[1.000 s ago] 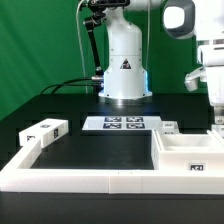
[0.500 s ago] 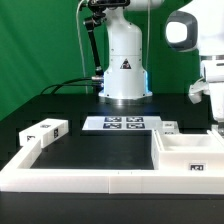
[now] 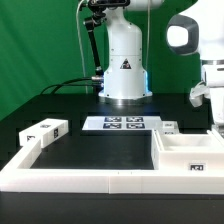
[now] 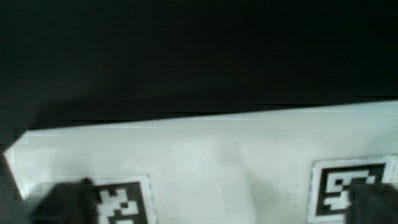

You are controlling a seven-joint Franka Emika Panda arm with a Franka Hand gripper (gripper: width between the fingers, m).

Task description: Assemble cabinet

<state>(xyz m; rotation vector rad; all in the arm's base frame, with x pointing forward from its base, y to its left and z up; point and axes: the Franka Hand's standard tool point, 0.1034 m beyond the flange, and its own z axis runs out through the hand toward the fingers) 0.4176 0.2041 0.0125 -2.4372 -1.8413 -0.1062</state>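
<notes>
Arm (image 3: 195,35): has shifted toward 3 o'clock over the last second and is now nearly still.
Fingers (image 4: 68,203): poised over the box (image 3: 186,152), at 4 o'clock on the tabletop (image 3: 100,150). Spread or pressed together: cannot tell.
Judgement: a grasp approach is starting.

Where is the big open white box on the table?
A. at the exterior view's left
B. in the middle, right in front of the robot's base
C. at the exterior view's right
C: the open white box sits at the exterior view's right edge of the table, while the small tagged block lies over at the exterior view's left.
</notes>
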